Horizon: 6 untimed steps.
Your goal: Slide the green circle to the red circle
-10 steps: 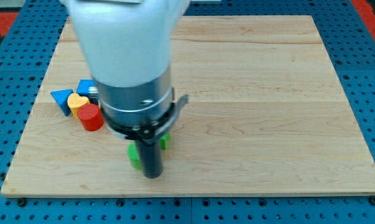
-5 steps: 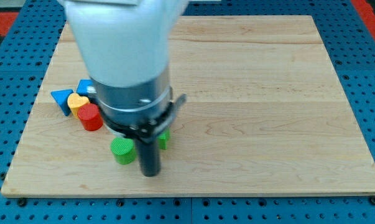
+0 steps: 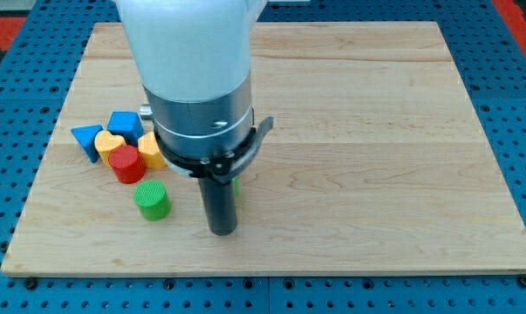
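Observation:
The green circle (image 3: 153, 200) is a short green cylinder on the wooden board, at the view's lower left. The red circle (image 3: 126, 164) stands just above and left of it, a small gap apart. My tip (image 3: 222, 232) is at the end of the dark rod, to the right of the green circle and a little lower, not touching it. The arm's large white and grey body hides the board's middle behind the rod.
Beside the red circle lie a yellow heart (image 3: 109, 142), a blue triangle (image 3: 86, 139), a blue block (image 3: 125, 125) and a yellow block (image 3: 150, 152). A second green block (image 3: 236, 185) peeks out beside the rod. The board's edge (image 3: 263, 267) runs along the view's bottom.
The green circle has slid left and slightly up, close to the red circle. My tip has moved a little to the right, away from it, uncovering the yellow block.

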Each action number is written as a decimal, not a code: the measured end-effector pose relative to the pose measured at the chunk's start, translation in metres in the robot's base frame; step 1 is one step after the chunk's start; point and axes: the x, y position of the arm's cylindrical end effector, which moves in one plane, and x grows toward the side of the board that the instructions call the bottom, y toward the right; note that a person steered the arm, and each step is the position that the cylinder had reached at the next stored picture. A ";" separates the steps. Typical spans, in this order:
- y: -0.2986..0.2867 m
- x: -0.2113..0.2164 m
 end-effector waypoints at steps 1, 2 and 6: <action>-0.049 -0.001; -0.083 -0.001; -0.083 -0.001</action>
